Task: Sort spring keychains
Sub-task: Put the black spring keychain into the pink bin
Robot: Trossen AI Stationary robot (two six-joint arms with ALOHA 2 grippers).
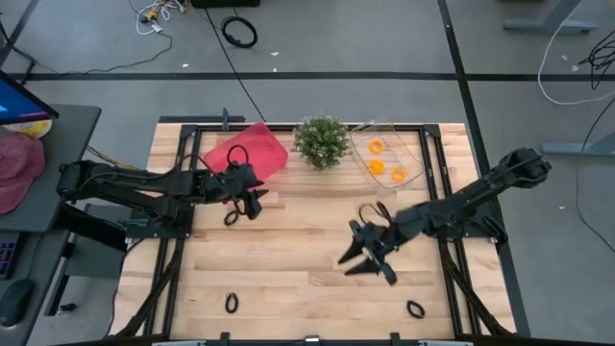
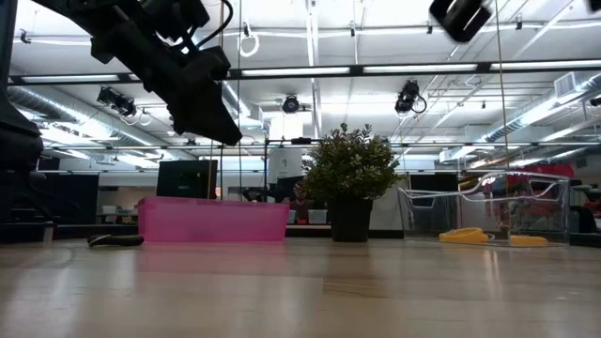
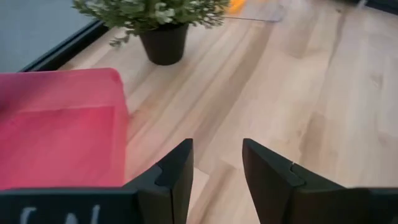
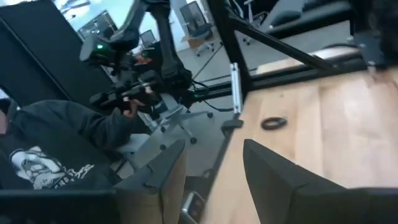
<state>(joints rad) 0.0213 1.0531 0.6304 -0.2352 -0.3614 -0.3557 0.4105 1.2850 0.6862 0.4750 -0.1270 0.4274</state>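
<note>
The table (image 1: 288,279) is taken up, at about 12 o'clock, by a pink bin (image 1: 252,152), a potted plant (image 1: 321,141) and a clear tray (image 1: 392,159) where three orange keychains (image 1: 376,147) are already parked. So black ones are presumably meant for the pink bin, though that's only a guess.

The left pincer (image 1: 252,202) is held at roughly 10 o'clock, just beside the pink bin's near edge, fingers parted a moderate way with nothing seen between them in its wrist view. A black keychain (image 1: 231,217) is lying right next to it on the wood.

The right pincer (image 1: 370,258) is hovering a bit toward 4 o'clock of centre, also partly open and empty. More black keychains are left at 7 o'clock (image 1: 232,304) and 5 o'clock (image 1: 415,309).

For a clean pick, the loop probably gets straddled from straight above, one finger inside the ring, then closed gently so it isn't flicked away.
</note>
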